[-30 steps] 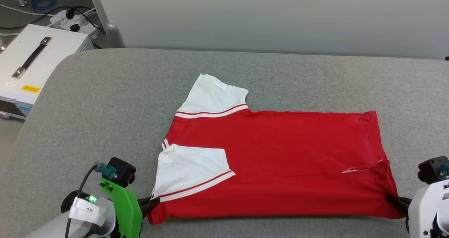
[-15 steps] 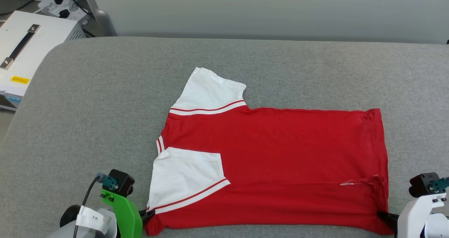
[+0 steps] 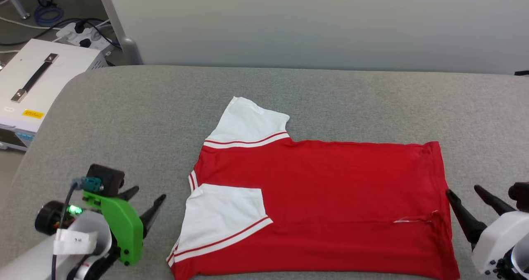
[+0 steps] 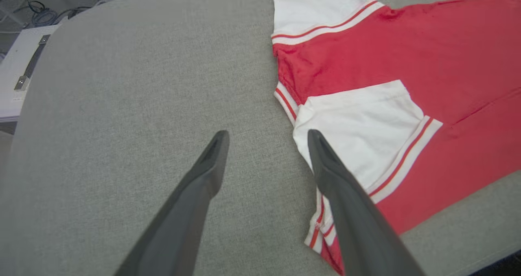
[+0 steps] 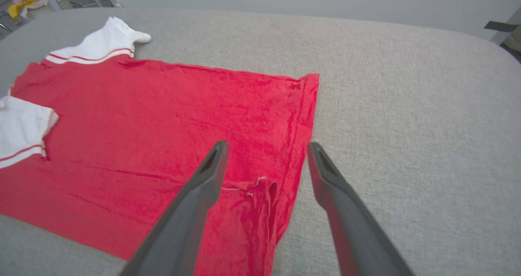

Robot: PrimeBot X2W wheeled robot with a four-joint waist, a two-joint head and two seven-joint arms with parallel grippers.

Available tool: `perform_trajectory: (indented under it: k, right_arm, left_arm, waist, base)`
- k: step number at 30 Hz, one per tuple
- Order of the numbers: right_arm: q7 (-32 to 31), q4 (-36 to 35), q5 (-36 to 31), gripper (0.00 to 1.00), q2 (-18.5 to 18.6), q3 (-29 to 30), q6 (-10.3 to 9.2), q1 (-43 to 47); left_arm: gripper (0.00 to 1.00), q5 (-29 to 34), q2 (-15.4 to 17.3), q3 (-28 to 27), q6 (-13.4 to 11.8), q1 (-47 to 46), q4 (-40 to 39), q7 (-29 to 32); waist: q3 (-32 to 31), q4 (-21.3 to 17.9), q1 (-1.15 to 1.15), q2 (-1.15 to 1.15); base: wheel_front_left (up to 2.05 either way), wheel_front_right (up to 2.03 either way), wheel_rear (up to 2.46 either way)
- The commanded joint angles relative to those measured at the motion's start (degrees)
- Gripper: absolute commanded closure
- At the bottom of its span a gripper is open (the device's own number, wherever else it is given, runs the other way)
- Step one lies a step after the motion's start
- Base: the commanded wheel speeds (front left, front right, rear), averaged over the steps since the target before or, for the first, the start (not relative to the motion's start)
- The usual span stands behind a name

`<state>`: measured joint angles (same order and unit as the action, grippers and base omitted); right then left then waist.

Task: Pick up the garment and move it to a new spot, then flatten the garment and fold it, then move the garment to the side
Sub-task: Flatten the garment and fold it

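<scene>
Left gripper (image 3: 148,192): its two dark fingers are spread wide and hold nothing, just beside the shirt's collar end, over bare cloth.
Garment (image 3: 330,189): the red jersey T-shirt with white sleeves lies flat on the grey fabric-covered table (image 3: 124,119), collar to the left and hem to the right. The near sleeve is folded onto the red body and the far sleeve pokes out.
Handling: light, soft and limp (it probably sags and creases if lifted by one point).
Hold: pinch two corners at once, shoulder edge and hem.
Right gripper (image 3: 463,189): fingers wide apart and empty, just beside the hem.
Change: a second ago both grippers pinched the near corners; now both have let go and drawn clear.
</scene>
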<state>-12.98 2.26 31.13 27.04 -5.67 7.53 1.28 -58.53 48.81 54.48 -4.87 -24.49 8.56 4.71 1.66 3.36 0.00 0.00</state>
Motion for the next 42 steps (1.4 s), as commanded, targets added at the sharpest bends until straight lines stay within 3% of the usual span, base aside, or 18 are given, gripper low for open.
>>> perform_trajectory:
  k: [1,5,9,10,15,21,28,34,41,42]
  right_arm:
    - [1.8,-1.7,-1.7,0.00,-1.3,0.9,-0.04,-0.5]
    - [6.3,-6.7,-5.6,0.00,-5.2,3.0,-0.04,-2.1]
    - [8.9,-11.2,-8.6,0.00,-8.1,2.9,-0.04,-3.8]
    - [9.4,-14.0,-9.7,0.00,-9.4,2.1,-0.04,-4.5]
    - [9.9,-17.7,-10.9,0.00,-10.4,0.9,-0.04,-6.7]
    - [10.2,-19.2,-11.3,0.00,-10.5,-1.0,-0.04,-9.8]
    - [10.4,-19.1,-11.5,0.00,-10.2,-2.5,-0.04,-12.9]
    - [11.4,-18.1,-11.3,0.00,-9.9,-2.9,-0.04,-14.8]
    - [12.3,-16.5,-11.2,0.00,-9.3,-3.3,-0.04,-16.0]
    - [12.4,-16.4,-11.2,0.00,-9.3,-3.2,-0.04,-16.2]
  left_arm:
    - [0.00,1.1,0.2,-0.9,-0.6,-2.5,-0.6,-0.6]
    - [0.00,3.0,-1.4,-3.2,-1.0,-8.5,-0.4,-2.0]
    - [0.00,5.7,-4.1,-3.6,1.0,-16.3,2.4,-1.4]
    - [0.00,7.5,-6.6,-2.9,3.0,-22.1,5.6,0.6]
    - [0.00,6.6,-11.3,-2.7,7.1,-32.0,13.2,6.6]
    - [0.00,5.2,-14.2,-0.4,10.4,-42.2,22.5,19.3]
    - [0.00,1.1,-14.8,1.5,12.0,-49.0,29.2,32.5]
    - [0.00,0.6,-14.8,2.7,12.3,-51.4,31.7,33.2]
    - [0.00,-0.2,-14.1,8.3,12.3,-50.2,31.3,36.7]
    - [0.79,-0.6,-13.8,8.9,12.3,-49.9,30.9,37.1]
  waist:
    - [0.2,-0.6,0.00,0.00]
    - [2.0,-1.7,0.00,0.00]
    - [5.6,-3.3,0.00,0.00]
    - [8.6,-4.7,0.00,0.00]
    - [14.6,-7.2,0.00,0.00]
    - [21.7,-10.1,0.00,0.00]
    - [27.8,-12.5,0.00,0.00]
    - [31.2,-13.4,0.00,0.00]
    - [32.0,-13.4,0.00,0.00]
    - [32.0,-13.4,0.00,0.00]
  base:
    - [0.00,0.00,0.00]
    - [0.00,0.00,0.00]
    - [0.00,0.00,0.00]
    - [0.00,0.00,0.00]
    - [0.00,0.00,0.00]
    - [0.00,0.00,0.00]
    - [0.00,0.00,0.00]
    - [0.00,0.00,0.00]
    - [0.00,0.00,0.00]
    - [0.00,0.00,0.00]
